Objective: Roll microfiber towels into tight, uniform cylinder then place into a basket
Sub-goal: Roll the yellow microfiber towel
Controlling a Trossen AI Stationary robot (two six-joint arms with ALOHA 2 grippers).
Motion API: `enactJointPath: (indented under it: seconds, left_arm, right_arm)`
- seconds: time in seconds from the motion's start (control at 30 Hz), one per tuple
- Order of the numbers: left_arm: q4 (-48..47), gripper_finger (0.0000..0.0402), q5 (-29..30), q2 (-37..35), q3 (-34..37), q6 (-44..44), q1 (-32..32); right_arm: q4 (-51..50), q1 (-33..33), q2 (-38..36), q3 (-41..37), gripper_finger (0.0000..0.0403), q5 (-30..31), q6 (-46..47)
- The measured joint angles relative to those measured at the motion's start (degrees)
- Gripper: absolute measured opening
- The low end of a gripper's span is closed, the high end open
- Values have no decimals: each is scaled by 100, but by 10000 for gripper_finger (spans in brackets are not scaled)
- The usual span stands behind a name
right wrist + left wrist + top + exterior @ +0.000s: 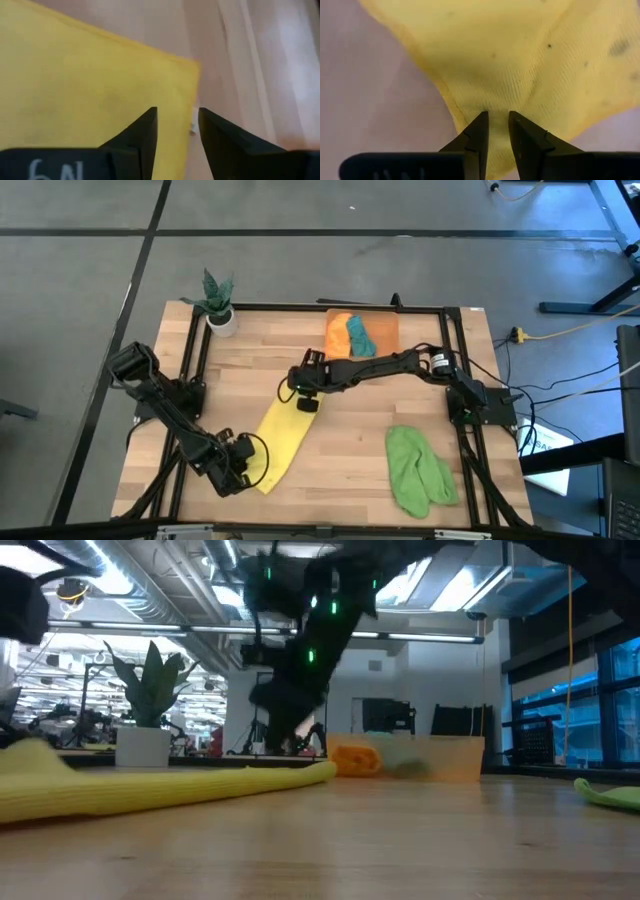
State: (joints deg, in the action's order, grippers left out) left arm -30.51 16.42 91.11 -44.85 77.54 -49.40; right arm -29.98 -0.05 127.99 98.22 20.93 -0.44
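The soft yellow microfiber towel (277, 437) lies as a long strip across the middle of the wooden table (360, 410), so the step in hand looks like stretching it flat before rolling. The left gripper (498, 122) is open at its near end; the right gripper (177, 120) straddles its far corner, fingers slightly apart, grip uncertain. Next comes an even, tight roll. Orange and teal towels already fill the translucent orange plastic basket (385, 330).

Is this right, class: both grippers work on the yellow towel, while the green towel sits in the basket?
Not quite. The green towel lies loose on the table, as the high view shows. Both the left gripper and right gripper are at the yellow towel.
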Motion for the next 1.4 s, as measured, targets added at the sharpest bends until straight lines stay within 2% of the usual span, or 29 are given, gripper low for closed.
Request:
enactJointPath:
  seconds: [0.13,0.27,0.37,0.53,0.73,0.87,1.0,1.2,1.4]
  left_arm:
    - [-89,69,141,-283,-19,-89,-48]
    - [-102,69,151,-478,-20,-444,-165]
    - [-184,69,168,-631,-21,-791,-272]
    - [-250,69,252,-825,-23,-1306,-431]
    - [-246,69,202,-848,-32,-1323,-635]
    - [-246,69,190,-848,-32,-1324,-735]
    - [-246,69,70,-851,-32,-1327,-805]
    - [-246,69,60,-853,-38,-1327,-816]
    - [-246,69,60,-855,-41,-1327,-816]
  right_arm:
    - [-195,421,-18,404,143,-42,-103]
    - [-148,940,-16,681,143,-584,-460]
    - [-128,1350,-16,831,143,-623,-646]
    - [285,1944,-14,837,143,-784,-1000]
    - [1320,2482,288,841,143,-921,-1422]
    - [2083,2657,591,837,143,-919,-1959]
    - [2209,2676,714,835,143,-881,-2078]
    - [2238,2679,703,835,143,-858,-1180]
    - [2080,2679,703,835,143,-1110,-1211]
